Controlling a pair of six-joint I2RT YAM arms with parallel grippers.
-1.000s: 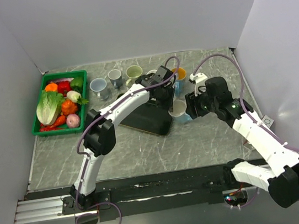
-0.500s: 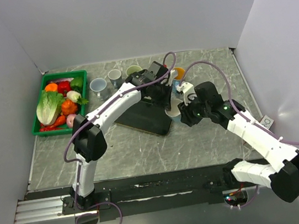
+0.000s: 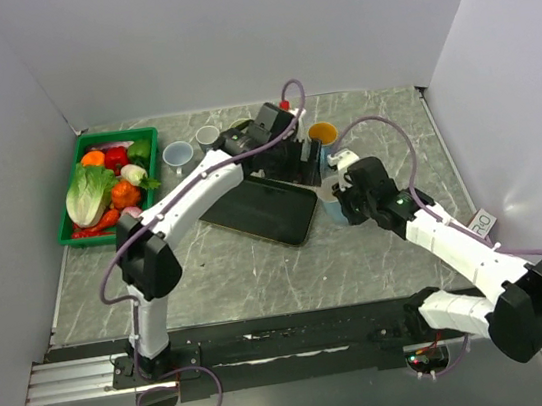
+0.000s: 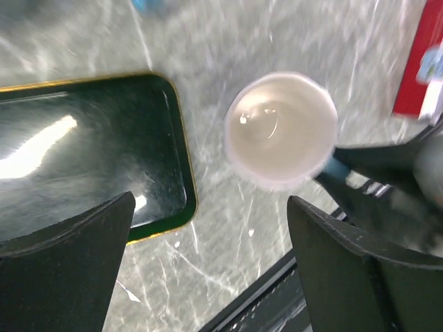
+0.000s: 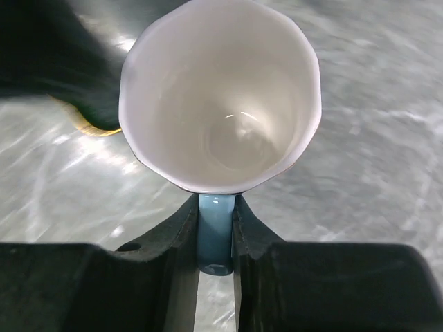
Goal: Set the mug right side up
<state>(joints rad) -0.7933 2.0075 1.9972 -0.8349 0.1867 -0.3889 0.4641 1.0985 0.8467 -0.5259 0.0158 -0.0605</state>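
The mug (image 3: pixel 330 205) is light blue outside and white inside. It is held in the air with its mouth up beside the right corner of the black tray (image 3: pixel 258 215). My right gripper (image 3: pixel 343 198) is shut on the mug's blue handle (image 5: pixel 215 232), which is clamped between both fingers (image 5: pixel 181 238). In the right wrist view the mug (image 5: pixel 221 104) fills the upper half above the gripper (image 5: pixel 215 243). My left gripper (image 3: pixel 304 166) hovers above, open wide with nothing between its fingers. The left wrist view looks straight down into the mug (image 4: pixel 280 131) from the gripper (image 4: pixel 208 277).
A green basket (image 3: pixel 65 224) of vegetables stands at the far left. Several other mugs line the back, among them an orange one (image 3: pixel 323 135) and a grey one (image 3: pixel 179 156). A small white packet (image 3: pixel 482 223) lies at the right, by the right wall.
The left gripper has opened, let go of the mug and pulled back and up. The right gripper has closed on the mug's handle.
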